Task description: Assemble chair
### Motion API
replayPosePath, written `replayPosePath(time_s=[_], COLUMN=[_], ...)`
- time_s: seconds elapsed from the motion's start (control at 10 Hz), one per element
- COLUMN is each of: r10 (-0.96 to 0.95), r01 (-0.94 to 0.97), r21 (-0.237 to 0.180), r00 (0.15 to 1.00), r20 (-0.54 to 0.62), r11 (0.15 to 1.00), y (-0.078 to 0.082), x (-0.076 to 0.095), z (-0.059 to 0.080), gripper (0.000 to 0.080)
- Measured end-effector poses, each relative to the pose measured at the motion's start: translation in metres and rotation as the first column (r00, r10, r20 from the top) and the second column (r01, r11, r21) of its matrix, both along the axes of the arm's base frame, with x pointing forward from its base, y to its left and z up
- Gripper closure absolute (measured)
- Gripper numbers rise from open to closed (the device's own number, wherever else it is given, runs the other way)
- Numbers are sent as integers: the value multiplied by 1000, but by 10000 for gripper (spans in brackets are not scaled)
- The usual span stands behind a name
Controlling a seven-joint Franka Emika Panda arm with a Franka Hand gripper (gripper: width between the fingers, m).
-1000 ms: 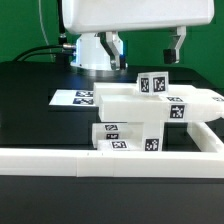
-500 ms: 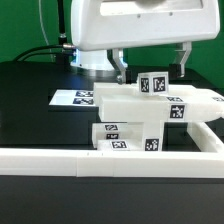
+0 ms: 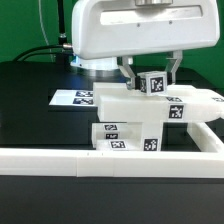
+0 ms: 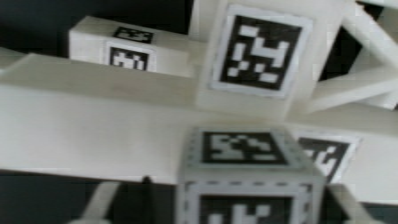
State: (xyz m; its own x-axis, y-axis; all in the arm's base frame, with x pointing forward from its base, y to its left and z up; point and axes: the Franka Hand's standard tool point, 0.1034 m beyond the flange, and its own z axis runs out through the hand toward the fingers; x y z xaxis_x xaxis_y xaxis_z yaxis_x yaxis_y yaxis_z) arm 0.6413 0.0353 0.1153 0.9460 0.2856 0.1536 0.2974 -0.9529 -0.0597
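The chair [image 3: 150, 100] sits half built in the middle of the black surface [image 3: 35, 115], a cluster of chunky white pieces with black-and-white square tags. A broad slab [image 3: 125, 98] lies flat on top and reaches toward the exterior view's right. Under it stand lower pieces [image 3: 125, 135] with tags on their front faces. On the slab stands a small cube-like block [image 3: 152, 84], upright, its tagged face turned toward the exterior camera.

The fingers [image 3: 130, 74] hang on either side of that block, one at each flank, with their tips level with its lower half. They are closing on the block. In the wrist view a dark strip of surface shows between one finger [image 4: 128, 200] and the block [image 4: 249, 180]. On the other side, contact cannot be judged. The wrist view also shows, beyond the block, a tall upright piece [image 4: 263, 55] with a large tag and a smaller tagged cube [image 4: 125, 50] behind the slab.

Above the fingers, the arm's bulky white housing [image 3: 140, 30] fills the top of the exterior view. In front of the chair, a long white rail [image 3: 100, 160] runs across the surface and turns back along the exterior view's right. The marker board [image 3: 72, 97] lies flat just beside the slab on the exterior view's left. A green backdrop [image 3: 25, 25] stands behind.
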Motion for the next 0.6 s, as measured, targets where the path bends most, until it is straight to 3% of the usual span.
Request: replayPosePath(time_s=[0.1, 0.4, 0.6], r10=[-18, -67, -235], r01=[18, 67, 235], r21=[2, 10, 30], r00=[1000, 998, 972], r20=[0, -5, -25], r11=[1000, 998, 971], y=[0, 0, 0], x=[0, 0, 1], z=[0, 0, 0], gripper=[530, 530, 530])
